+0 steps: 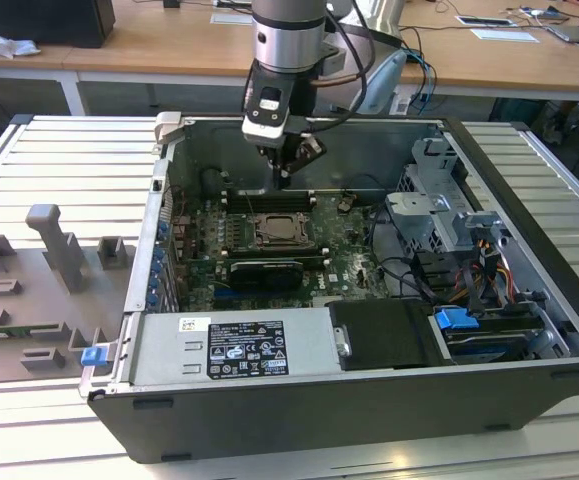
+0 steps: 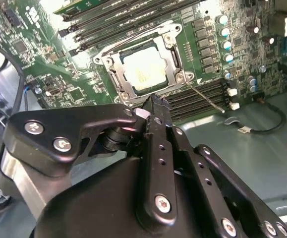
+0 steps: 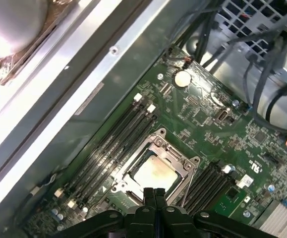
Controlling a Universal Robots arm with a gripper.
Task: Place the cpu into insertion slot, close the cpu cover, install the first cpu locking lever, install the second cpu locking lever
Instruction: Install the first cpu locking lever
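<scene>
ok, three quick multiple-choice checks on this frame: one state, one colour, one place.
1. The tool's fingers are: A) wide open B) clamped on a cable C) shut together
2. The motherboard is: A) blue B) green C) red
3. The cpu sits: A) in the insertion slot, framed by the cpu cover B) clamped in the tool C) loose on the motherboard beside the slot

1 C: in the first wrist view the fingertips meet with no gap.
2 B: the board is green in both wrist views.
3 A: its silver top shows through the cover's window.
</scene>
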